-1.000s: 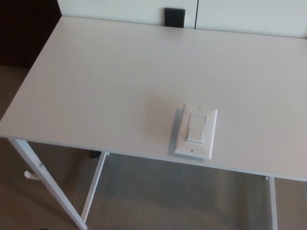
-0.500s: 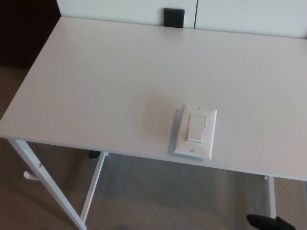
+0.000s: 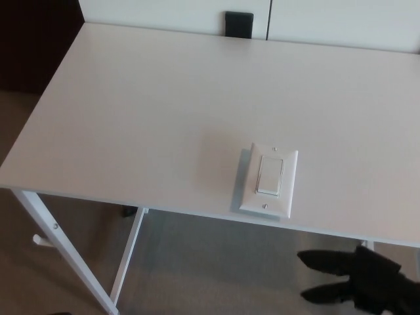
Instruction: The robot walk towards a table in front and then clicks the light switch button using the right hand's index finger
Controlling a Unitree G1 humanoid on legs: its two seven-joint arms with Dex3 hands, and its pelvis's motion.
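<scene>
The right black robot hand [image 3: 357,279] showed at the five o'clock corner of the head view, below the near edge of the flat white tabletop [image 3: 144,111] and over the grey carpeted floor [image 3: 216,269]. Two thick fingers [image 3: 321,261] pointed toward nine o'clock, spread apart from each other, with nothing between them, so the robot hand was open and empty. It touched neither the tabletop nor the switch. The white rectangular light switch plate with its rocker button [image 3: 269,180] lay flat on the tabletop toward eleven o'clock from the robot hand, near the front edge and apart from the fingers. White metal table legs [image 3: 62,252] stood toward seven o'clock. A small black block [image 3: 239,24] sat at the far edge, at twelve o'clock, against the white wall [image 3: 164,13].
</scene>
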